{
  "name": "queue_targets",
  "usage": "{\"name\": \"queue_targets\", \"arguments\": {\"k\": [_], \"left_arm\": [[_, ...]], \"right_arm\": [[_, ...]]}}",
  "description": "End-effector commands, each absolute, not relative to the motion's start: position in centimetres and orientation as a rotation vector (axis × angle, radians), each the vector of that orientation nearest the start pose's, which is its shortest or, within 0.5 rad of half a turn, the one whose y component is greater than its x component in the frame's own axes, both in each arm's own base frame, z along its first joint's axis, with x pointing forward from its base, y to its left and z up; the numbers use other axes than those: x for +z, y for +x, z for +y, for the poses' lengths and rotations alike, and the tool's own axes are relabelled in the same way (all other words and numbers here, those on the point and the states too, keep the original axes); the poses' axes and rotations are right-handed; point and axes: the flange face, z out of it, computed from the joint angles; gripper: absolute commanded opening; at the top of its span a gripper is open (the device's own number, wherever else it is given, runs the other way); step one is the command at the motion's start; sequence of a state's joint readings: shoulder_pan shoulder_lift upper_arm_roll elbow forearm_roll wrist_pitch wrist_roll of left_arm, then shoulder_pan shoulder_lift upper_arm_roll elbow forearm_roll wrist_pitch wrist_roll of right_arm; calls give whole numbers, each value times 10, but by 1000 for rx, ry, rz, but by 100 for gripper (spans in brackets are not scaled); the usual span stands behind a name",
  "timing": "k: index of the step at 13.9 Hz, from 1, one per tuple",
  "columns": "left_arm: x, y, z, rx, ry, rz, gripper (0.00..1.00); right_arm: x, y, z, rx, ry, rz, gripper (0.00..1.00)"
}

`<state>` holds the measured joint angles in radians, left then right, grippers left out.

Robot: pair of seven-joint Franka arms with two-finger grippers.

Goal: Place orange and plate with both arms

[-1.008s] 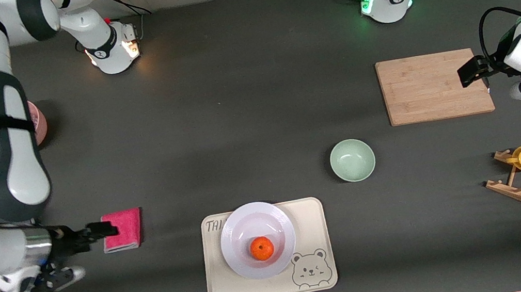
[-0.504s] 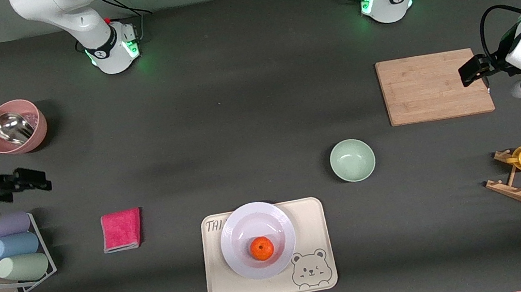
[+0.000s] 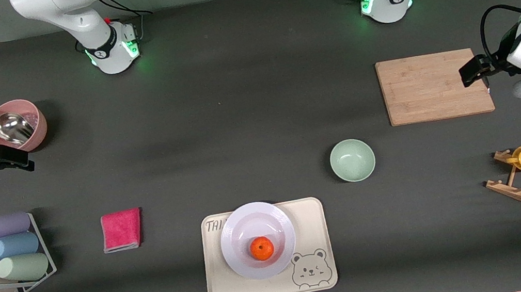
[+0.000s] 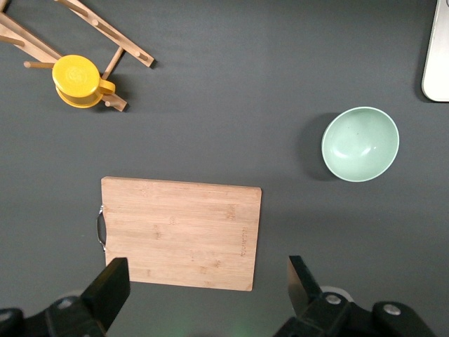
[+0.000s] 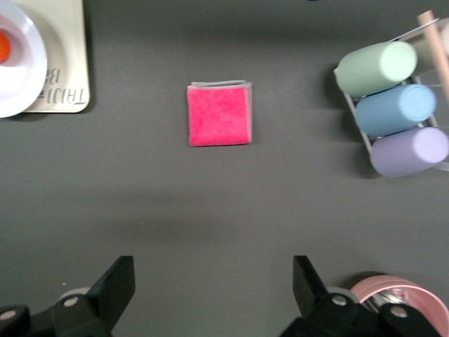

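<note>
With the orange (image 3: 261, 249) resting in the white plate (image 3: 237, 230) on the bear tray (image 3: 310, 211), placement appears complete: left gripper (image 3: 470, 72) over the cutting board (image 3: 431, 86), right gripper (image 3: 7, 161) beside the pink bowl (image 3: 38, 124), both spread wide and empty.

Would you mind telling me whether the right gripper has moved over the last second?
Yes. The right gripper has drawn away from the pink cloth, toward the pink bowl, fingers open.
</note>
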<state>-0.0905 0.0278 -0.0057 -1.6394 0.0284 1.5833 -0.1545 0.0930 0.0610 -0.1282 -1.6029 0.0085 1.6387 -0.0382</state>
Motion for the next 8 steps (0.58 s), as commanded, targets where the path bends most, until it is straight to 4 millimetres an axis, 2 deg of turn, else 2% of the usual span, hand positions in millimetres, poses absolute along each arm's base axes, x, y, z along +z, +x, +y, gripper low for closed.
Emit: {"name": "queue_targets", "arguments": {"k": [1, 8], "left_arm": [[586, 555, -53, 107, -3088, -111, 100], [587, 555, -47, 116, -3087, -140, 100]], "right_arm": [[588, 575, -17, 13, -3175, 33, 100], [587, 571, -17, 61, -3172, 41, 100]]}}
